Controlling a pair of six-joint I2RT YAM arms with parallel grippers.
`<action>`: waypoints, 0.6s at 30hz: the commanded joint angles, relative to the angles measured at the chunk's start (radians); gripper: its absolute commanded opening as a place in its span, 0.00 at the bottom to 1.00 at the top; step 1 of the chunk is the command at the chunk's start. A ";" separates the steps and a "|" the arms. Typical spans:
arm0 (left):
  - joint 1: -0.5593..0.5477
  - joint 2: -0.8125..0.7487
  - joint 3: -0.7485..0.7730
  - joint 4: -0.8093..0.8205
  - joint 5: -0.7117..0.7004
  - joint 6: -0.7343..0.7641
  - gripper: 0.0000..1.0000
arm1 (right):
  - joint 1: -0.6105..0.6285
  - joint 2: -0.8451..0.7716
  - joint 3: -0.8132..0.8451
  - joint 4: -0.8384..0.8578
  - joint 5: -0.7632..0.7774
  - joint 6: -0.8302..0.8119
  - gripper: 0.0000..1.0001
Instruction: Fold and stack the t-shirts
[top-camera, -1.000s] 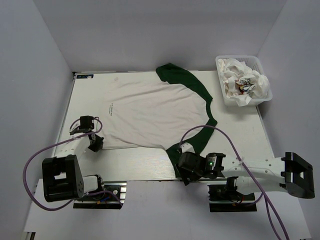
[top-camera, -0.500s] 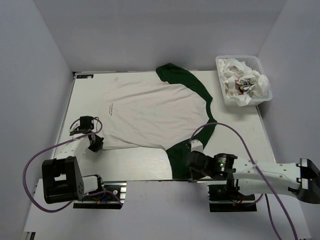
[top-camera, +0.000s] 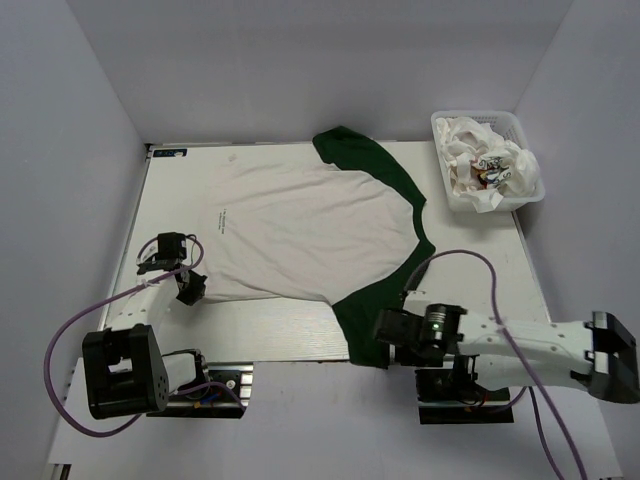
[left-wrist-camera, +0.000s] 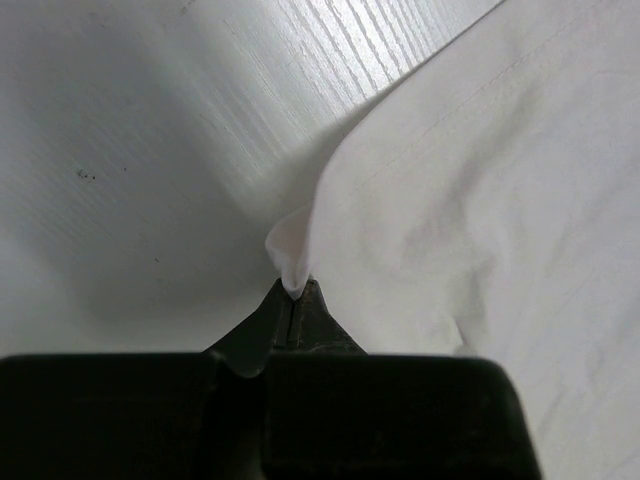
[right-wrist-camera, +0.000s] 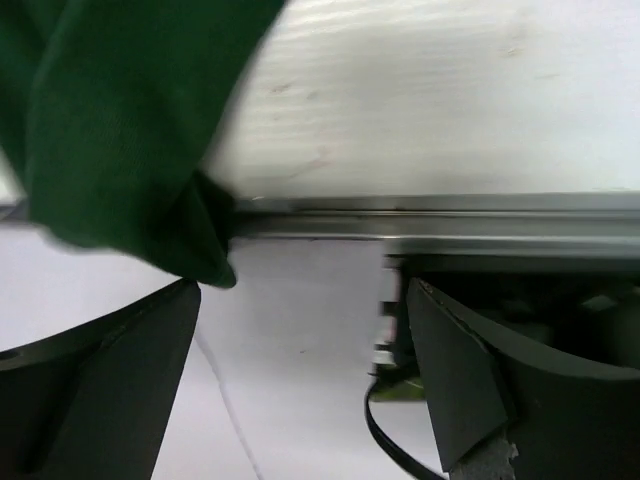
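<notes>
Top external shows the t-shirt (top-camera: 300, 225) spread flat left of the basket (top-camera: 439, 130). Left gripper (left-wrist-camera: 293, 297) clenches its hem (left-wrist-camera: 288, 250), probably to begin a fold; right gripper (right-wrist-camera: 302, 300) gapes empty by the sleeve (right-wrist-camera: 110, 110) farther from the basket.

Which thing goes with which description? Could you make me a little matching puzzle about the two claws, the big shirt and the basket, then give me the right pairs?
Things:
1. left gripper
2. right gripper
3. green-sleeved t-shirt
4. basket

Descriptions:
A. holds crumpled t-shirts at the far right corner of the table
B. open, beside the green sleeve at the near edge
C. shut on a white hem corner
D. spread flat across the table

Pairs: 1-C, 2-B, 3-D, 4-A.
</notes>
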 joint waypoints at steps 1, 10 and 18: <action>0.005 -0.030 0.033 -0.010 -0.006 0.007 0.00 | 0.008 0.200 0.165 -0.125 0.129 0.004 0.91; 0.005 -0.030 0.024 0.010 0.031 0.016 0.00 | 0.002 0.348 0.308 0.130 0.191 -0.366 0.91; 0.005 -0.030 0.014 0.019 0.042 0.016 0.00 | -0.044 0.511 0.308 0.074 0.268 -0.297 0.91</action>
